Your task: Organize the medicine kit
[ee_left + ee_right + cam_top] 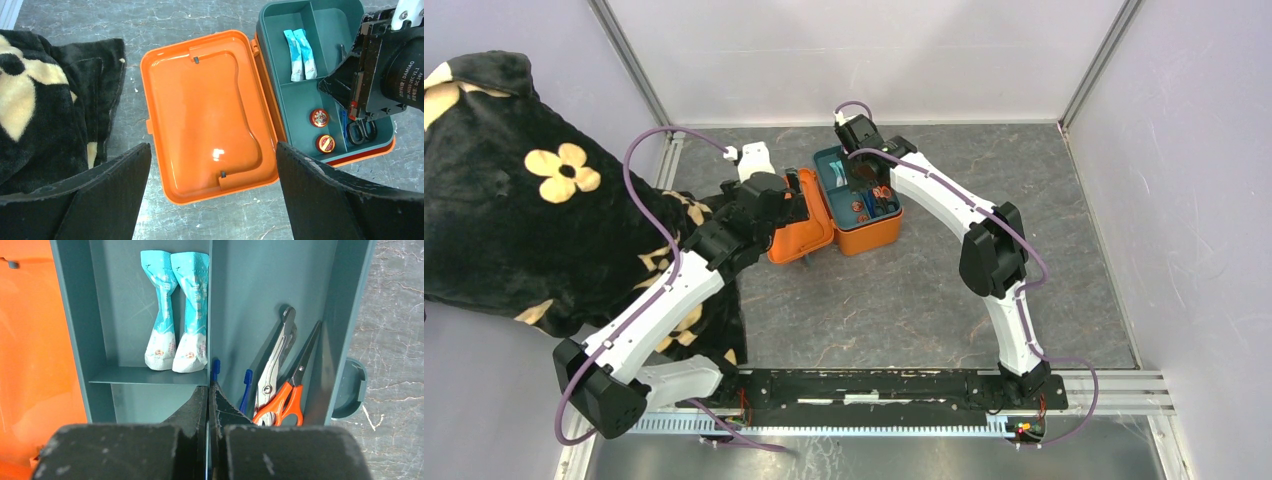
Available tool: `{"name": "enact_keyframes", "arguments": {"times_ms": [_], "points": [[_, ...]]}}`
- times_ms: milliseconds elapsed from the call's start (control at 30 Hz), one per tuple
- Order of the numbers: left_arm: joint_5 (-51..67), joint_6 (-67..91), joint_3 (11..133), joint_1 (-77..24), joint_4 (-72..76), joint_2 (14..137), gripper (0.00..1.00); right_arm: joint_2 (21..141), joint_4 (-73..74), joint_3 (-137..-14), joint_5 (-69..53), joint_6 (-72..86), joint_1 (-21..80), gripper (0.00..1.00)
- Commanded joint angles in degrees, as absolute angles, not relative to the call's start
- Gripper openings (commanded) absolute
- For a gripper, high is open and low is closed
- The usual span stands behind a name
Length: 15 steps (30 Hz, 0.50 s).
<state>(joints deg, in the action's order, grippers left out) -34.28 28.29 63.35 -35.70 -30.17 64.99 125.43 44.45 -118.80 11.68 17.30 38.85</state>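
Bright, even overhead light gave only soft shadows. A small white glare spot sat on the glossy orange plastic lid between the left gripper's fingers; the right gripper's near ends looked soft.

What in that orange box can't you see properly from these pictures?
- Right wrist view: the right gripper hides the lower ends of the scissors and most of a blue item.
- Left wrist view: the right arm covers part of the teal tray.
- Top view: contents of the medicine kit are too small to identify.
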Motion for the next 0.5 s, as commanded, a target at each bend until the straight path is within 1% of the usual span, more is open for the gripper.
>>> {"name": "enact_keyframes", "arguments": {"times_ms": [0,467], "points": [[-34.4,26.8,63.1,-35.4,-28.4,65.7,1.00,124.3,49.9,-120.8,11.0,15.8,39.0,0.00],[-33.7,27.2,62.8,-35.4,-28.5,66.9,1.00,125.4,55.3,-121.7,9.3,14.9,38.8,0.00]]}}
